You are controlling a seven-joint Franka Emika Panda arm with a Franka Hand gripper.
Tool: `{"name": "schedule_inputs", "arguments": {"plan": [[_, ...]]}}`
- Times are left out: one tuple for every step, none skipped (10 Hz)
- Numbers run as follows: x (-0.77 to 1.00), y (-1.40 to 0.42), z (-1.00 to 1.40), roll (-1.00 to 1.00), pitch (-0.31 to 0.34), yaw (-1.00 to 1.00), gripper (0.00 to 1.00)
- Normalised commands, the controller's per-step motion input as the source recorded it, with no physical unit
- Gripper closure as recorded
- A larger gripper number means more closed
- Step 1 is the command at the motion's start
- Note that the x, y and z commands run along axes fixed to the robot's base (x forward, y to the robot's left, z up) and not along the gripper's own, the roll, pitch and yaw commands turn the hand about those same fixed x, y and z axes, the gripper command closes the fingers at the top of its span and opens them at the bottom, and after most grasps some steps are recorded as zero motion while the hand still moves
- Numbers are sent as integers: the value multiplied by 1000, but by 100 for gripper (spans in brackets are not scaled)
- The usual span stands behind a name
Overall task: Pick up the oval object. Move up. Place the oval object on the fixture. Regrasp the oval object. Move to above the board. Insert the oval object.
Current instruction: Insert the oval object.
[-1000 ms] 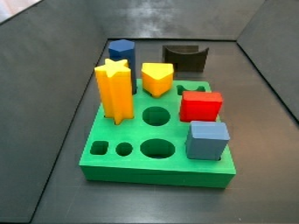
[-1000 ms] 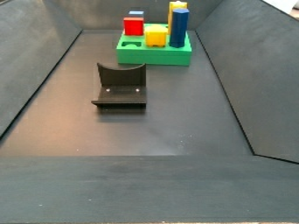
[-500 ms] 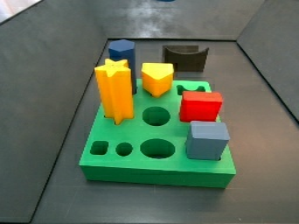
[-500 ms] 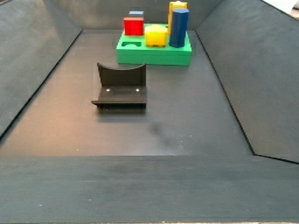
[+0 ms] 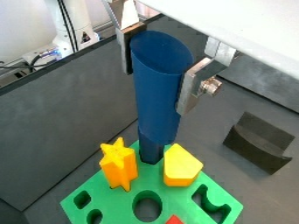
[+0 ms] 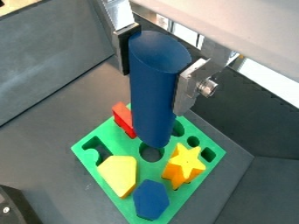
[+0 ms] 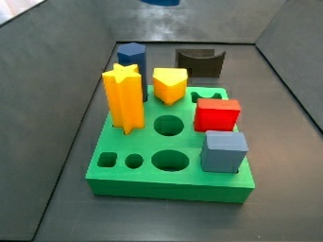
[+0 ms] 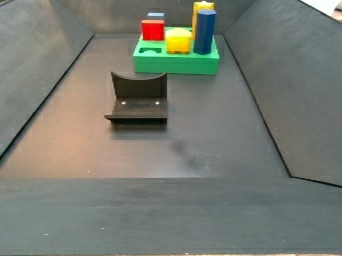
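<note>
My gripper (image 5: 160, 70) (image 6: 156, 68) is shut on the oval object (image 5: 158, 101) (image 6: 155, 92), a tall dark navy peg. It hangs upright between the silver fingers, gripped near its flat top. In both wrist views it is above the green board (image 5: 87, 203) (image 6: 93, 149), with its lower end over the middle holes in one and in front of the blue hexagonal peg in the other, and not touching. Only the peg's lower tip (image 7: 161, 2) shows in a side view, at the picture's upper edge. The board (image 7: 127, 180) (image 8: 174, 65) has open holes in the middle and front. The dark fixture (image 5: 260, 140) (image 7: 199, 64) (image 8: 136, 98) stands empty on the floor beside the board.
Seated in the board are a yellow star (image 7: 123, 95), a yellow wedge-shaped piece (image 7: 169, 85), a blue hexagonal peg (image 7: 131, 55), a red cube (image 7: 217, 115) and a grey-blue cube (image 7: 225, 151). Dark sloping walls enclose the floor.
The peg's blue tip has come into a side view at the upper edge and now shows more. The board, its pieces and the fixture have not moved.
</note>
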Motion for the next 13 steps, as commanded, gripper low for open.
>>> {"name": "schedule_inputs", "arguments": {"plan": [[0,-289,-217,-31,-117,131,100],[0,-414,-329,0,-127,163,100],[97,-369,-386,0,-87,231,100],[229,-434,-374,6,-30,234,100],[317,-431,-349,1,-4,223,100],[334,-437,-360,13,-4,217,100],[363,-400,-386,10,-1,229,100],[217,-334,-469,11,-59,220,100],[94,-300,-549,34,-100,249,100],[0,-260,-611,64,-141,254,100],[-86,-260,-666,73,-180,229,100],[-117,-271,-674,67,-194,209,100],[-86,-263,-669,54,-196,211,100]]}}
